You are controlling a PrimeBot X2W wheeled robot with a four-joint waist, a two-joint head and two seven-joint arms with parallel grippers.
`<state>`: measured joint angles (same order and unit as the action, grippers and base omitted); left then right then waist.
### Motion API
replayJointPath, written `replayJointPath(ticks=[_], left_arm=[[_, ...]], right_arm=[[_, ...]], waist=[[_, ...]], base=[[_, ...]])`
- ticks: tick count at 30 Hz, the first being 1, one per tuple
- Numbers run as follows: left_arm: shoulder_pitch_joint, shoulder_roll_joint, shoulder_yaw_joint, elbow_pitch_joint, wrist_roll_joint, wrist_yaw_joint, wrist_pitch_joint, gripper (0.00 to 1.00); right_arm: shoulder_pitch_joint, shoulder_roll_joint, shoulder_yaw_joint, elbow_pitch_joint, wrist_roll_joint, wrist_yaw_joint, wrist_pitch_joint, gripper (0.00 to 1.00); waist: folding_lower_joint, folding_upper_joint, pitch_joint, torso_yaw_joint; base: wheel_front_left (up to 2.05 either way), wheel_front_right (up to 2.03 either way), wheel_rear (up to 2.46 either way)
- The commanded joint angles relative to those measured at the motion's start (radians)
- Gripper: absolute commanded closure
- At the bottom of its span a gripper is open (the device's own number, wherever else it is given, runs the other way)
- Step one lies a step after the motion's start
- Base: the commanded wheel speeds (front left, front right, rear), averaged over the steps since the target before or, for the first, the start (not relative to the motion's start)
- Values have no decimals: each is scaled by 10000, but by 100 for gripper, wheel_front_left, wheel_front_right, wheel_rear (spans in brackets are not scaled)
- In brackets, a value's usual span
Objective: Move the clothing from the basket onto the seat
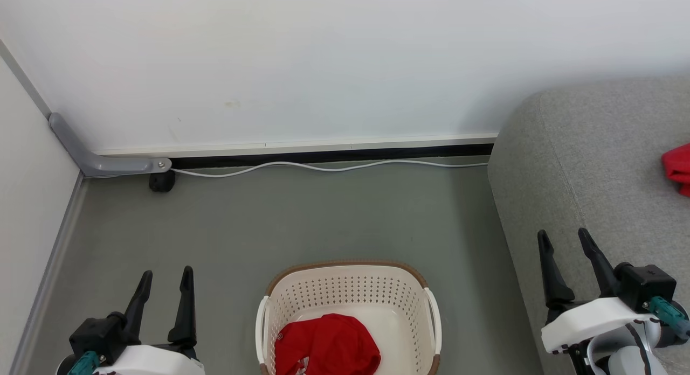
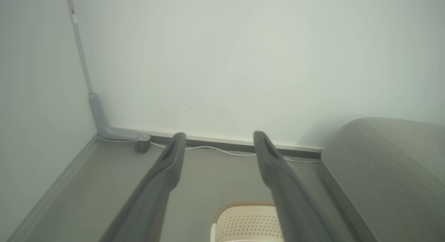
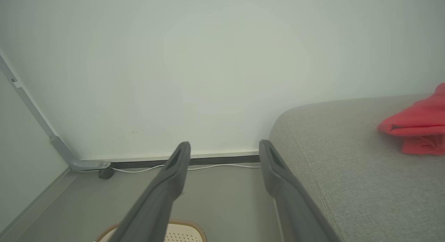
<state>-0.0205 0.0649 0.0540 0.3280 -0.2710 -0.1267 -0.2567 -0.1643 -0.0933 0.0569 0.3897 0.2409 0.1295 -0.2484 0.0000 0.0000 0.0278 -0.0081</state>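
Clothing (image 1: 326,345): one red garment lies inside the basket (image 1: 345,265). Another red piece (image 1: 678,167) rests on the seat (image 1: 582,159), right of the basket. Task judged partly complete. Left end effector (image 1: 167,275) and right end effector (image 1: 563,236) flank the basket, fingers spread, empty.

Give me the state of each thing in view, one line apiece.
basket: upright on the floor, not yet emptied.
basket garment: crumpled inside, unheld.
seat: bears one red garment.
seat garment: lying on the cushion, unheld.
left gripper: jaws open, empty.
right gripper: jaws open, empty.
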Motion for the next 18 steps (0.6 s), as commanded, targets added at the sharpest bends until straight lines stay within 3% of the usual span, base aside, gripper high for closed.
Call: replayJointPath(ticks=[1,18], left_arm=[[-127,68,306,-327,151,-40,-51,0],[-384,-60,-406,-235,-23,-40,-51,0]], right_arm=[[-102,0,169,-350,-32,12,-133,0],[-683,120,325,-719,-179,12,-134,0]], waist=[[0,0,17,-4],[0,0,825,-141]], base=[[0,0,0],[0,0,0]])
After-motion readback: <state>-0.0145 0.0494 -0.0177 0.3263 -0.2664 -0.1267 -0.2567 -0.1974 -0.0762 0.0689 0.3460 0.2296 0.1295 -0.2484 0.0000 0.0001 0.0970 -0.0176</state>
